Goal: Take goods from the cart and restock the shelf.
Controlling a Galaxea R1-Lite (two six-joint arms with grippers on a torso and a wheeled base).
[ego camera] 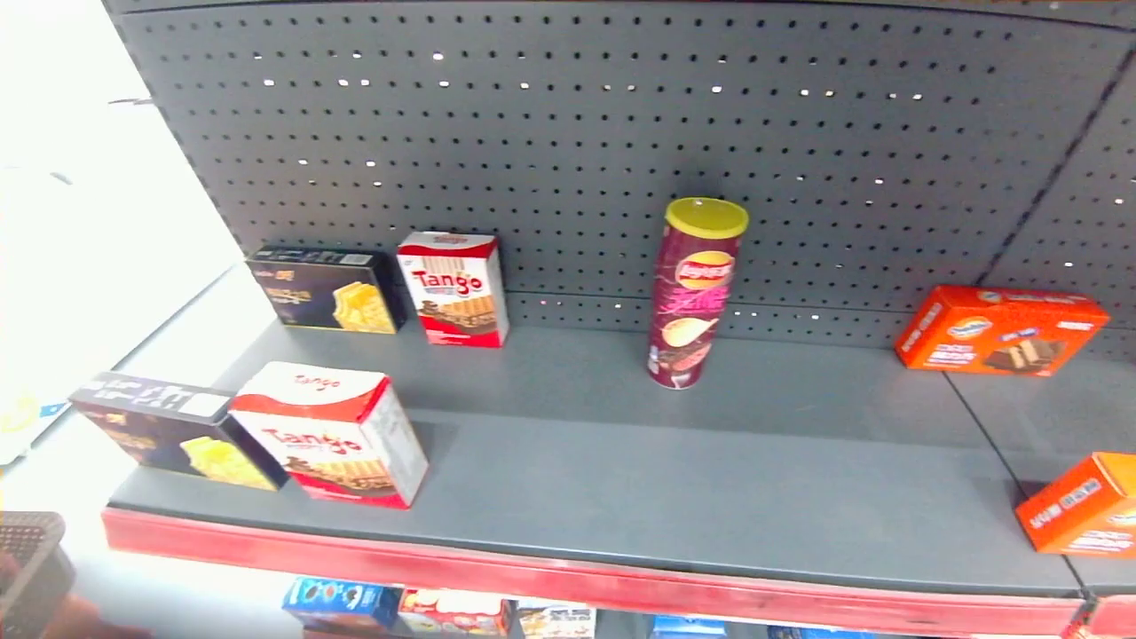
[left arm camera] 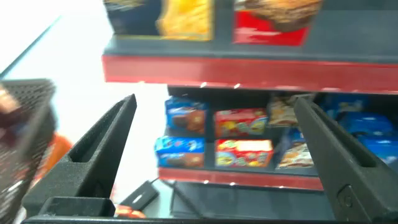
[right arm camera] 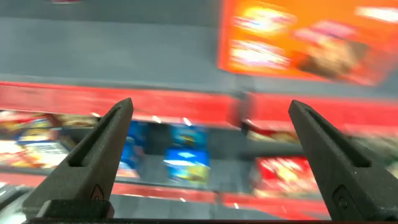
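On the grey shelf (ego camera: 666,461), a cylindrical chip can (ego camera: 695,293) is standing among cardboard boxes (ego camera: 453,288). Left tool (left arm camera: 214,102) and right tool (right arm camera: 210,104) are gaping open, empty, apparently lower down.

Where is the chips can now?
In the head view, the chips can stands upright on the shelf by the pegboard, right of the rear wafer box and left of the rear orange box.

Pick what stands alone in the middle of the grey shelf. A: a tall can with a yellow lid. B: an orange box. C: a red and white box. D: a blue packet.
A: the tall can with the yellow lid stands upright at the middle of the shelf, apart from everything else.
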